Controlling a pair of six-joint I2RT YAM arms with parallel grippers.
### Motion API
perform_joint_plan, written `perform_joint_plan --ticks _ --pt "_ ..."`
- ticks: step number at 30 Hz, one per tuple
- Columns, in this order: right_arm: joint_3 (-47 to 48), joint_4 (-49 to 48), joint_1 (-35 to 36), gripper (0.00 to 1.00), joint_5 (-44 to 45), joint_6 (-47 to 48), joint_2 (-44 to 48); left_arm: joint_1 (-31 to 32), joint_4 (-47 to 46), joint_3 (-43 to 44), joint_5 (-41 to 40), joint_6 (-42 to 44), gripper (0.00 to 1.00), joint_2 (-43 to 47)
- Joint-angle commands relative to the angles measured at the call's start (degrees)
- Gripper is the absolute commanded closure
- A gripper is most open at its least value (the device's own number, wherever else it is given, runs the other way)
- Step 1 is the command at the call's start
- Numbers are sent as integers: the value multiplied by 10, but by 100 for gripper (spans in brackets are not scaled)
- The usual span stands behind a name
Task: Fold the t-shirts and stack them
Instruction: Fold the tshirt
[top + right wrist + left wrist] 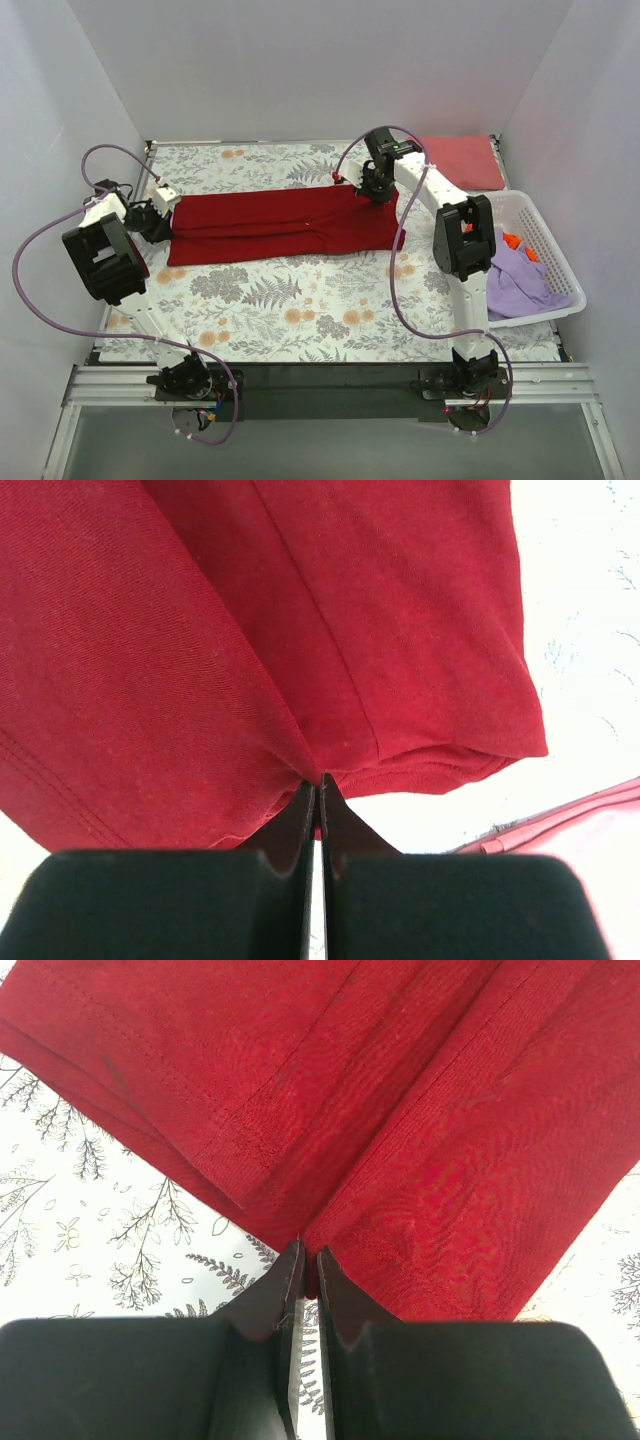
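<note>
A deep crimson t-shirt (285, 225) lies folded lengthwise into a long strip across the floral cloth. My left gripper (160, 222) is shut on its left end, and the left wrist view shows the crimson t-shirt (400, 1110) pinched at the fingertips (290, 1260). My right gripper (372, 190) is shut on its right end at the far edge, and the right wrist view shows the crimson t-shirt (250, 630) gathered at the closed tips. A lighter pinkish-red t-shirt (462, 160) lies folded at the back right. A lavender t-shirt (515, 280) and an orange one (518, 243) lie in the basket.
A white lattice basket (560, 262) stands at the right edge. The grey-and-orange floral cloth (300, 310) covers the table. White walls close in the left, back and right sides. The edge of the pinkish-red shirt (590, 810) shows in the right wrist view.
</note>
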State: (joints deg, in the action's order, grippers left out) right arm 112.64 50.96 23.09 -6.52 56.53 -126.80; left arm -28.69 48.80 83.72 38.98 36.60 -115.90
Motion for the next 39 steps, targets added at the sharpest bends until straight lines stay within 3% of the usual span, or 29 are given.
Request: perform_joint_plan --ticks 1,8,10,11,12,14,15,18,22,26,32,39 --pt "34 5 -4 99 7 38 -6 0 -12 -3 0 1 100 8" --pt "45 5 -5 99 9 34 -20 1 -21 -10 -6 -11 100 6" --pt "55 5 -4 93 13 18 -23 1 -25 -6 -5 -31 88 6" --pt "64 5 -4 86 16 12 -24 0 -22 8 -4 -57 82 5" --pt "70 6 -6 72 15 -11 -23 -1 -17 17 0 -71 75 3" --pt "75 12 -13 62 1 -38 -12 -7 23 61 14 -114 67 -5" --pt "72 17 -21 56 -6 -63 -5 -11 39 79 22 -134 58 -9" --pt "46 38 -41 51 -41 -106 29 -31 113 134 54 -192 45 -26" --pt "-4 70 -83 49 -122 -202 71 -51 145 122 60 -266 39 -17" --pt "-78 87 -118 48 -218 -249 114 -65 106 39 50 -307 35 24" --pt "-167 64 -121 47 -233 -265 132 -65 54 -55 24 -362 32 52" --pt "-217 18 -121 47 -222 -273 105 -66 9 -89 3 -402 28 52"
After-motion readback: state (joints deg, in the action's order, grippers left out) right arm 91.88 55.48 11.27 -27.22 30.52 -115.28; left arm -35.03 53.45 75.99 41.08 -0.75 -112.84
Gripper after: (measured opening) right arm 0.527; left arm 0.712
